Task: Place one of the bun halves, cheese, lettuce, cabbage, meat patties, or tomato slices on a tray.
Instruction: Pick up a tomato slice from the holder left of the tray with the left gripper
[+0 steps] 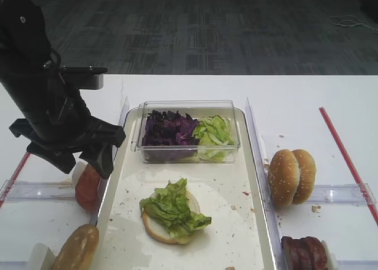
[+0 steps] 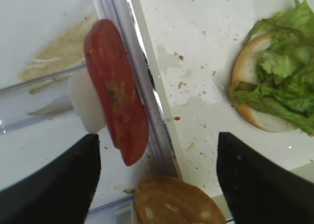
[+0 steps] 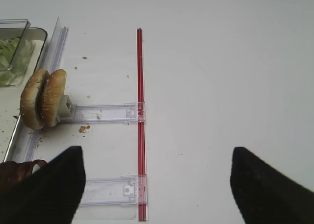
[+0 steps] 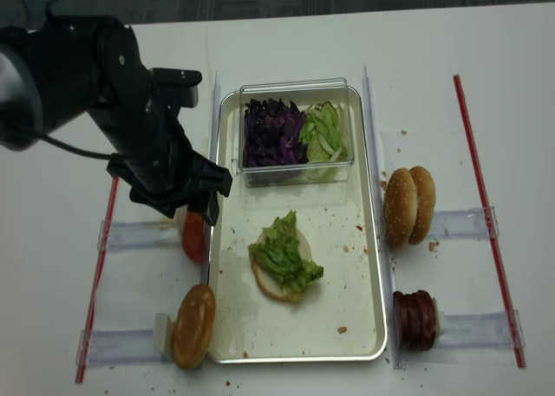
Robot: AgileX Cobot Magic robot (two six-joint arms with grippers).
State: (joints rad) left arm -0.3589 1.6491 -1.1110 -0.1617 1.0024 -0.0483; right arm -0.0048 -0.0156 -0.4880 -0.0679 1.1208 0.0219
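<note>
A tomato slice (image 2: 115,87) stands on edge in a clear holder just left of the tray (image 1: 236,223), seen also from above (image 4: 192,237). My left gripper (image 2: 157,180) hangs open over it, with one finger on each side and nothing held. On the tray lies a bun half (image 1: 155,230) topped with lettuce (image 1: 172,206). A clear box holds cabbage (image 1: 168,130) and more lettuce (image 1: 214,134). Two bun halves (image 1: 290,176) and meat patties (image 1: 304,252) stand right of the tray. My right gripper (image 3: 157,185) is open over bare table. No cheese shows.
Another bun half (image 1: 77,246) stands in a holder at the front left, in front of my left gripper. Clear plastic holders (image 3: 105,112) and red strips (image 3: 140,111) lie on the white table on both sides. Crumbs are scattered over the tray.
</note>
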